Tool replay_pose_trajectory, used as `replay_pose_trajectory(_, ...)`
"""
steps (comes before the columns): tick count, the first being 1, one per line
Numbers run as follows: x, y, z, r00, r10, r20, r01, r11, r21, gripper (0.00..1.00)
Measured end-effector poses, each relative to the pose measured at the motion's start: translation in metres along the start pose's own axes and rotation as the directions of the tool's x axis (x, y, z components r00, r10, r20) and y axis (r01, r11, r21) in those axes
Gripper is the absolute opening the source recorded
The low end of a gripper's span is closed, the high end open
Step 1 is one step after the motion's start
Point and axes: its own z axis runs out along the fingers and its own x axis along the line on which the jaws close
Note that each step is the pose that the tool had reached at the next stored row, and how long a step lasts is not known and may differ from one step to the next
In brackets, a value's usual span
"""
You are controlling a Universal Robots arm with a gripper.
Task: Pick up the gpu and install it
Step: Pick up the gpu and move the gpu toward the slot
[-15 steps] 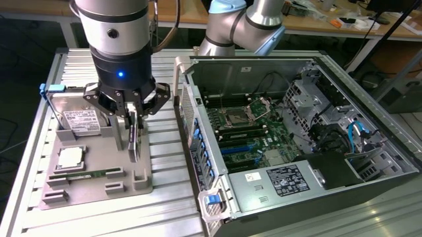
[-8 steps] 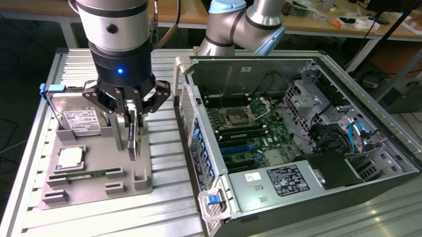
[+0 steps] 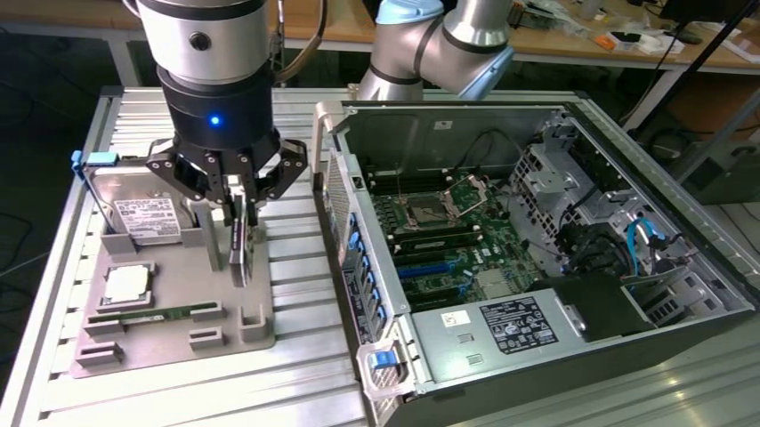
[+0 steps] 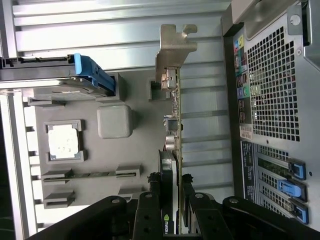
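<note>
The gpu (image 3: 242,249) is held on edge above the grey holder tray (image 3: 178,334) to the exterior view's left of the computer case. It is a thin green card with a black cooler on one face. My gripper (image 3: 241,203) reaches down over its upper edge, with the fingers shut on the card from both sides. In the wrist view the gpu (image 4: 172,130) runs edge-on away from the gripper (image 4: 171,220), and its silver end bracket (image 4: 175,45) is at the far end. The fingers (image 4: 150,212) press against the cooler and the board. The card's lower edge is clear of the holder.
The tray holds a hard drive (image 3: 152,218) with a white label, a square processor (image 3: 127,283) and a narrow memory stick (image 3: 155,313). The open computer case (image 3: 618,133) lies on its side, showing the motherboard (image 3: 442,240). Its rear wall with blue slot clips (image 3: 366,285) faces the tray.
</note>
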Motion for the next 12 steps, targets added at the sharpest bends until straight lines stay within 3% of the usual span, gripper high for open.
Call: replay_pose_trajectory(12, -0.0002, 0.0002, -0.0061, 1.0000, 0.000, 0.0002, 0.000, 1.0000, 0.0024, 0.27)
